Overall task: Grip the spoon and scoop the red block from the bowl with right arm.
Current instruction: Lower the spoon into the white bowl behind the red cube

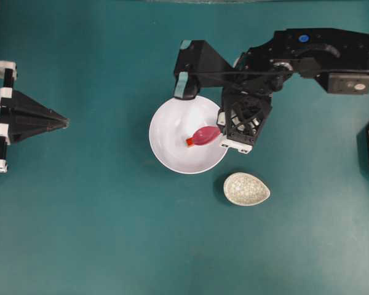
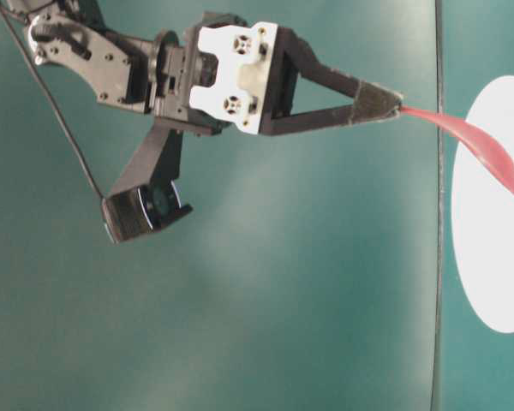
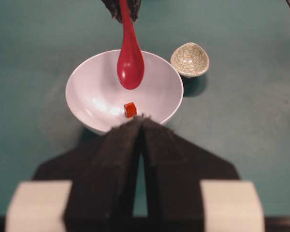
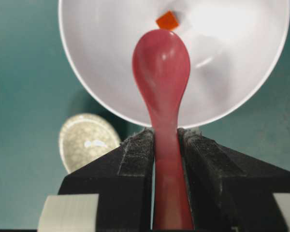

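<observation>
**Spoon gripped and over the bowl; the scoop itself not yet made**

The first half of the task looks done. The right gripper [image 4: 166,145] has its fingers [image 4: 135,159] clamped on the handle of the magenta-pink spoon [image 4: 162,72], one finger on each side, as the right wrist view shows plainly. The spoon's scoop reaches out over the white bowl [image 1: 166,147], pointing toward the red block [image 3: 130,109].

The block lies on the bowl's floor, just beyond the tip of the scoop. In the left wrist view the scoop appears to hang above the block, not under it, and nothing sits in the scoop. So the lifting of the block out is still to do: I judge that the spoon must be lowered and slid beneath the cube, then raised level.

The speckled spoon rest [image 1: 246,188] stands empty on the teal worktop [image 1: 98,233], just beside the bowl. The left gripper [image 3: 142,140] is parked well apart from the bowl, fingers together, holding nothing.
</observation>
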Controlling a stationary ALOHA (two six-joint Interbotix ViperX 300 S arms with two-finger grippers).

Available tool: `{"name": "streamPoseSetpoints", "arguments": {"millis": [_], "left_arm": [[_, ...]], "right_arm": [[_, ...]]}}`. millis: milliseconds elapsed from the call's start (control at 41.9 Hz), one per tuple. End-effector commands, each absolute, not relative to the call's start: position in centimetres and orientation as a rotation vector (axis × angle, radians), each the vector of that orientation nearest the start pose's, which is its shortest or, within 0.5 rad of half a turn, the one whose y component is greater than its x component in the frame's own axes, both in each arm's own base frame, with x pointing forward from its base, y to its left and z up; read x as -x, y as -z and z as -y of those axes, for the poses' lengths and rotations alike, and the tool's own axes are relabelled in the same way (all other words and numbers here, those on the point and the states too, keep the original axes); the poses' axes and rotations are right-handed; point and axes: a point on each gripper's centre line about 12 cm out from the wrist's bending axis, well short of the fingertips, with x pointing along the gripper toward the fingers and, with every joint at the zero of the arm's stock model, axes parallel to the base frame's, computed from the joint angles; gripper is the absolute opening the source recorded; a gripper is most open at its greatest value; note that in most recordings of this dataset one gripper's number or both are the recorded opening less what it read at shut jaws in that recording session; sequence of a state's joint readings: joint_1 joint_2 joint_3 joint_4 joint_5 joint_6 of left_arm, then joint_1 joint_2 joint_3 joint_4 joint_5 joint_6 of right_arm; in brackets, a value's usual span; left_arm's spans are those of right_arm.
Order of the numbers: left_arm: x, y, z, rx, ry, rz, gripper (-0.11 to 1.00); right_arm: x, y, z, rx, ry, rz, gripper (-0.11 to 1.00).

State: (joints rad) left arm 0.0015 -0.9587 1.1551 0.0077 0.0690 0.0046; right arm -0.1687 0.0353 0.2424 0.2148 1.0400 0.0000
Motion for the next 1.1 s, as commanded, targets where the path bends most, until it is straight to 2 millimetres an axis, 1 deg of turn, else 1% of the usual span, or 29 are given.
{"name": "streamPoseSetpoints", "arguments": {"millis": [0, 143, 334, 430, 859, 1074], "left_arm": [[-19.9, -26.3, 0.0, -0.014, 0.000, -0.255, 0.00], [-19.9, -26.3, 0.0, -0.015, 0.000, -0.255, 0.00], [-19.9, -26.3, 0.0, -0.014, 0.000, -0.256, 0.00], [-19.9, -26.3, 0.0, -0.015, 0.000, -0.255, 0.00], [-19.9, -26.4, 0.0, -0.015, 0.000, -0.252, 0.00], [-19.8, -26.4, 0.0, -0.017, 0.000, -0.252, 0.00]], "right_arm": [[-39.2, -24.4, 4.5, -0.303, 0.056, -1.266, 0.24], [-39.6, -24.1, 4.4, -0.291, 0.054, -1.286, 0.25], [-39.7, -23.0, 3.7, -0.250, 0.039, -1.337, 0.25], [-39.8, -22.8, 3.4, -0.222, 0.038, -1.348, 0.25], [-40.3, -21.3, 3.1, -0.195, 0.029, -1.381, 0.25], [-41.4, -21.1, 3.2, -0.190, 0.031, -1.350, 0.25]]}}
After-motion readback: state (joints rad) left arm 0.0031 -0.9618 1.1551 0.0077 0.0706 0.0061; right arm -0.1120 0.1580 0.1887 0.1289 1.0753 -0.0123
